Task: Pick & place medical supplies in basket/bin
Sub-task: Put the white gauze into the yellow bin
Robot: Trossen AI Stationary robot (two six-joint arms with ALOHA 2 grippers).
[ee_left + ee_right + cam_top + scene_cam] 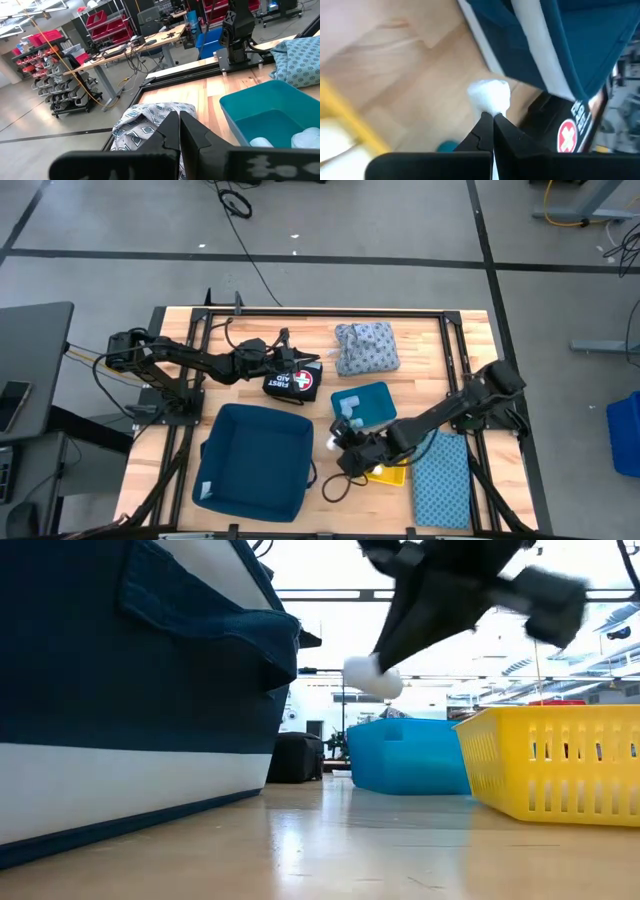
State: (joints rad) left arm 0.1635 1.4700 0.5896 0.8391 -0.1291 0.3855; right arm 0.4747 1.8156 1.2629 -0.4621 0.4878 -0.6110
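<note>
1. The right gripper (492, 116) pinches a white roll (490, 95) between its closed jaws, raised above the table (330, 840) between the dark blue bin (255, 460) and the yellow basket (560, 765).
2. The left gripper (179, 117) (jaws pressed together, empty) hovers near the first-aid pouch (295, 380).
3. The grey-blue cloth bundle (366, 347) lies behind the teal tray (372, 402).

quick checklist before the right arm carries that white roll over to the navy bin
1. Grip: right gripper shut on the white roll, ok.
2. Lift: roll hangs clear of the table in the low view, ok.
3. Target: navy bin open, nothing seen inside, ok.
4. Bin wall height against the roll: cannot tell.
5. Left gripper far off beside the first aid pouch, out of the path, ok.
6. Firmness of the pinch, only the fingertips on the roll: cannot tell.
</note>
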